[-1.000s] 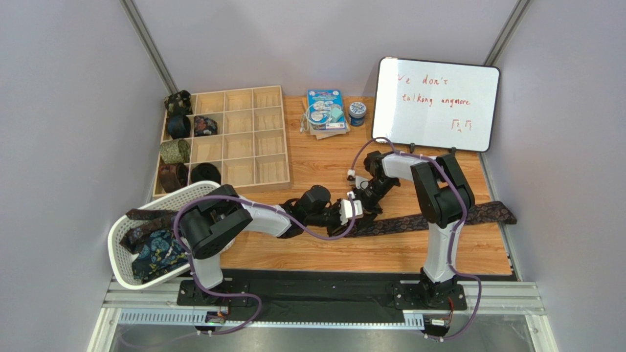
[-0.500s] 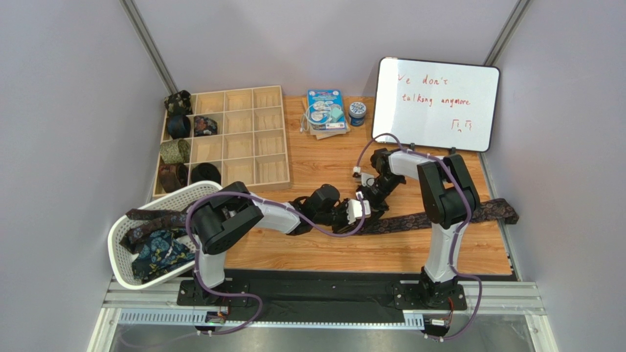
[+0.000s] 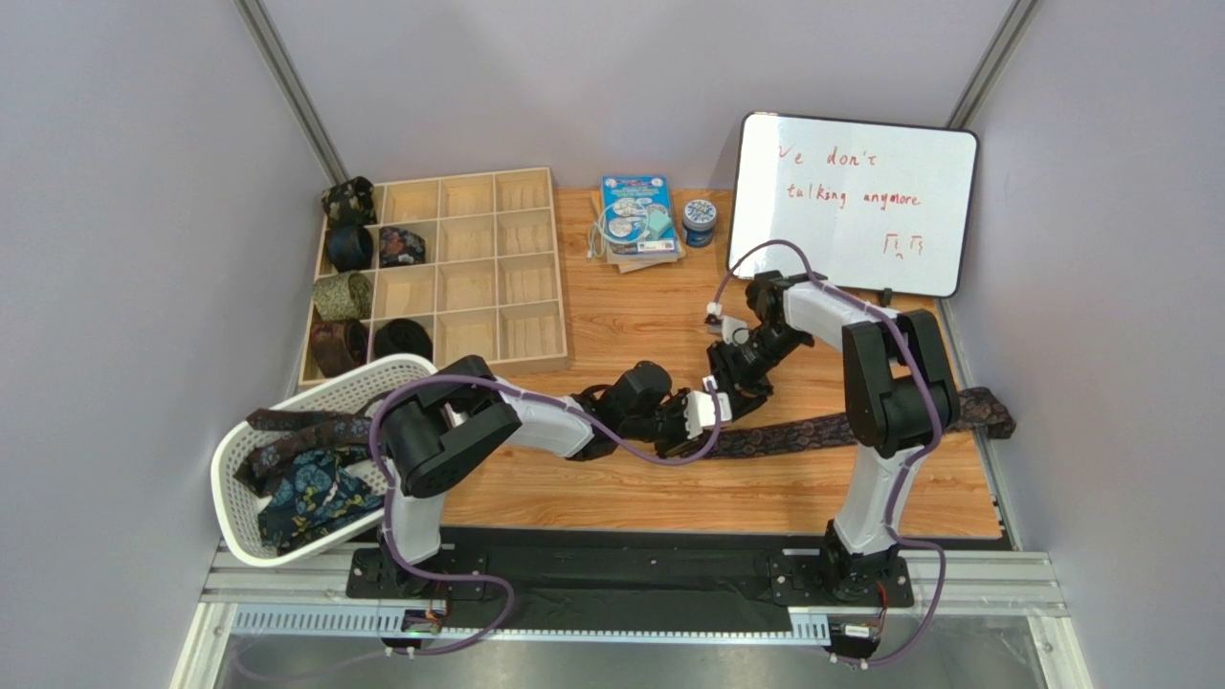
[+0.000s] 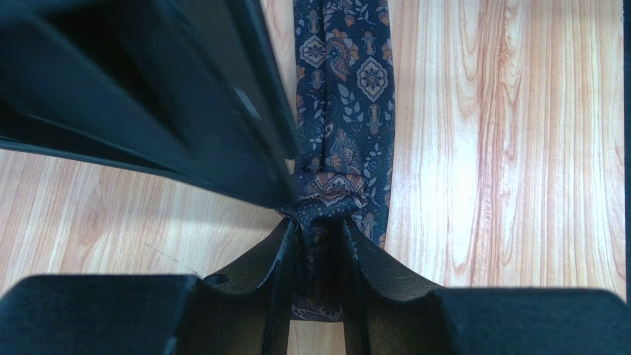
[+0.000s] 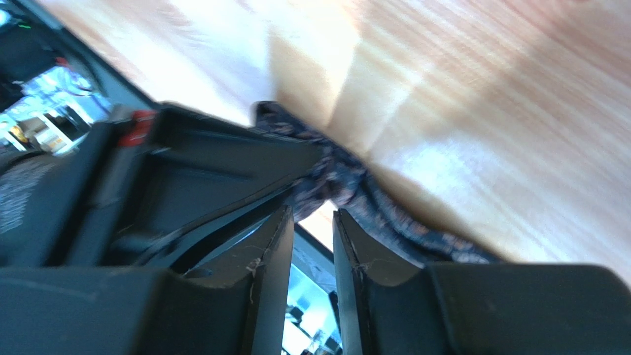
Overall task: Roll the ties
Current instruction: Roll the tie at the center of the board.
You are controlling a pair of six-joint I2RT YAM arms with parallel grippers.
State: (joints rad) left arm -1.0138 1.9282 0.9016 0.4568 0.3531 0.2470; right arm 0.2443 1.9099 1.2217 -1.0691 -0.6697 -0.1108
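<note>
At table (image 3: 633, 309) centre | left pincer (image 4: 318, 229) nipped narrowly on tie (image 4: 355, 81) folded end, strip trailing toward 3 o'clock | right pincer (image 5: 311, 218) just parted, slightly agape, empty, withdrawn toward 12 | rolling barely begun

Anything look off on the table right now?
The long tie overhangs the table at its right edge. Its other end sits bunched, not neatly coiled, in the left end effector.

1. tie (image 4: 348, 66): soft matt cloth, woven pattern;
2. table (image 4: 503, 148): smooth pale wood, slight sheen;
3. left gripper fingers (image 4: 381, 277): matt black plastic;
4. basket (image 3: 226, 488), near left: white plastic mesh;
5. whiteboard (image 3: 863, 216), far right: glossy white.
</note>
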